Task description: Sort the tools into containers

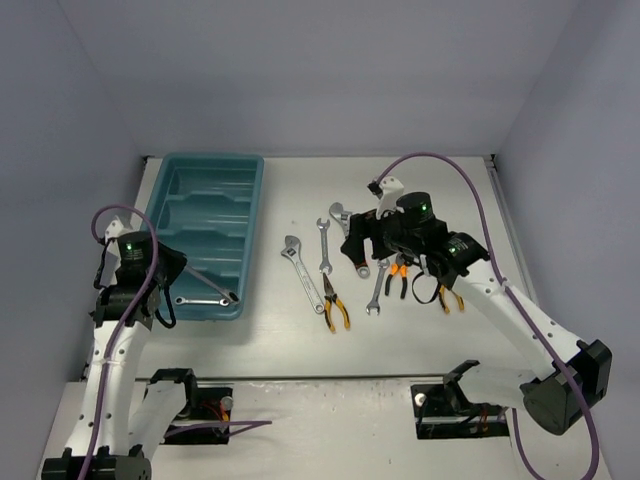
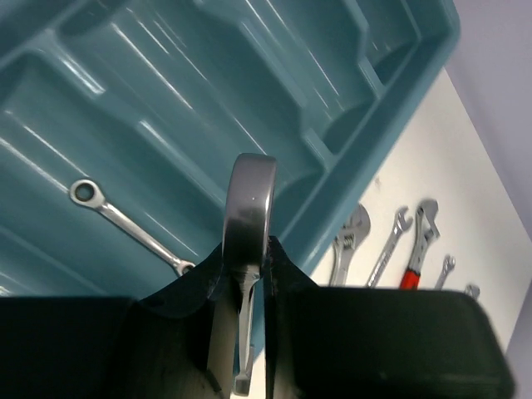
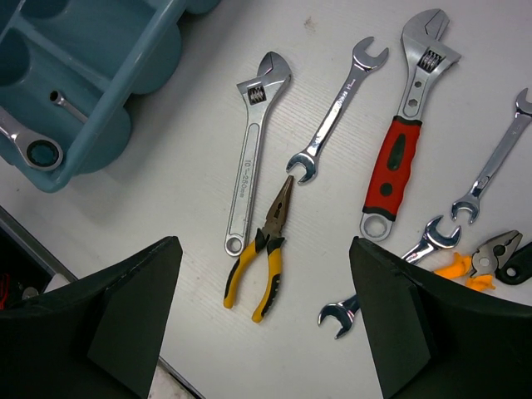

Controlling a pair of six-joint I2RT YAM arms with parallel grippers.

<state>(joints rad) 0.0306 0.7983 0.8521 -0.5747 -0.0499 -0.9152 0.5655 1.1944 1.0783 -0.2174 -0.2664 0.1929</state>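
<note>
The teal-blue tray [image 1: 252, 200] with four long compartments lies at the left. My left gripper [image 1: 178, 270] hovers over its near end, shut on a silver ring wrench [image 2: 252, 195] whose ring end sticks out past the fingertips [image 2: 283, 274]. A ratchet wrench [image 2: 125, 220] lies in a near compartment of the tray [image 2: 399, 91]. My right gripper [image 1: 362, 250] is open and empty above the loose tools. In the right wrist view it [image 3: 266, 332] hangs over yellow long-nose pliers [image 3: 262, 266], a silver adjustable wrench [image 3: 253, 150], an open-end wrench [image 3: 337, 112] and a red-handled adjustable wrench [image 3: 407, 141].
More tools lie right of the tray: small open-end wrenches [image 3: 490, 166] and orange-handled pliers [image 3: 482, 258]. From above I see the adjustable wrench [image 1: 302, 273] and the yellow pliers [image 1: 335, 305]. A purple cable [image 1: 470, 185] arcs over the right arm. Grey walls enclose the table.
</note>
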